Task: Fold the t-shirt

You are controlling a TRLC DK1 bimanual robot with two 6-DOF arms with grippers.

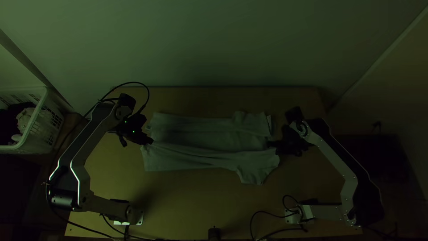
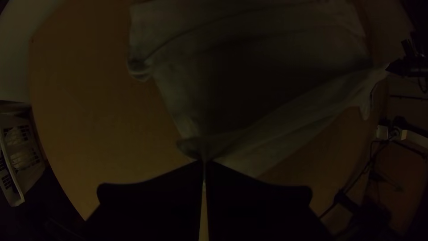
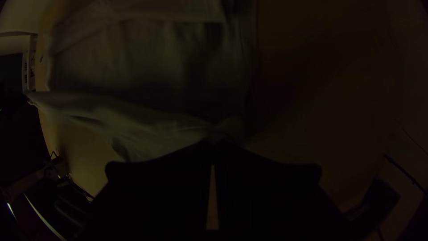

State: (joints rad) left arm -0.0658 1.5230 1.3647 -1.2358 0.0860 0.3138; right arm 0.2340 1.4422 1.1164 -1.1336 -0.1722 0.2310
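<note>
T-shirt of pale, soft cloth [image 1: 200,134] lies stretched between both pairs of jaws on the light wooden table [image 1: 178,201]. The left gripper [image 2: 205,161] has its black jaws pinched on the hem end; the right gripper [image 3: 215,145] has its own clamped at the shoulder end. Sleeves jut either side of the right jaws, so folding seems barely begun, with the lengthwise fold left to lay down.

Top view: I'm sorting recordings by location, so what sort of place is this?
Probably a small robot workspace or lab corner: a left arm and a right arm stand at a wooden table, with a t-shirt between them and a white basket beside it.
</note>
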